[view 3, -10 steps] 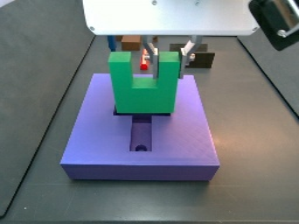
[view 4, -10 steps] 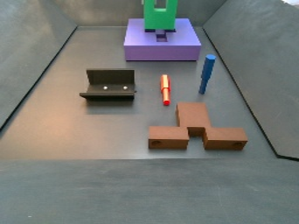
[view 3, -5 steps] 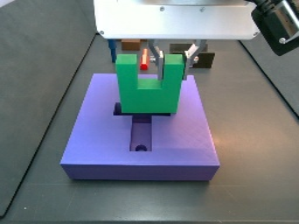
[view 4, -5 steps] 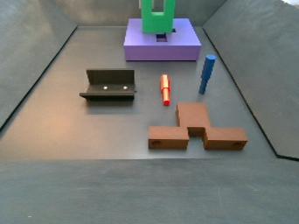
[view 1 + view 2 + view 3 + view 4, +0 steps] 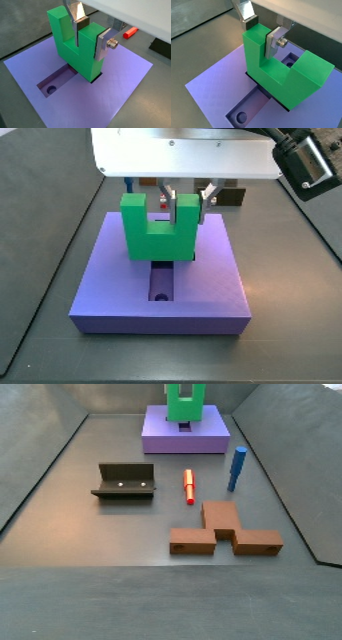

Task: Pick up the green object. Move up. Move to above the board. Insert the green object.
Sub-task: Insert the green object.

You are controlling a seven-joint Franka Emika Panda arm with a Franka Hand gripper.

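Compared with half a second earlier, the green object [image 5: 160, 228] is sitting lower in a side view, its base now reaching down into the dark cross-shaped recess [image 5: 162, 278] of the board [image 5: 160, 288], and the white gripper housing above it is sitting lower too. The gripper [image 5: 90, 39] is holding the green object from above, its silver fingers [image 5: 104, 44] closing on one upright prong, one plate pressing the prong's outer face and the other standing in the slot between the prongs; in a wrist view the same grip is showing [image 5: 278, 41]. The block is standing upright, its foot meeting the recess at the centre of the board [image 5: 120, 85], with the near arm of the recess and a round hole [image 5: 50, 90] lying open beside it. In a side view, going left to right across the floor, the fixture [image 5: 126, 481] is standing well left of everything else, the red peg [image 5: 189, 485] is lying near the middle, the blue peg [image 5: 237, 468] is standing upright just right of it, and the brown block [image 5: 225, 532] is lying nearer the camera to the right. The board [image 5: 186, 432] is sitting at the far end, close to the back wall, with bare floor stretching between it and the loose pieces, and the wide near strip of floor is lying open.
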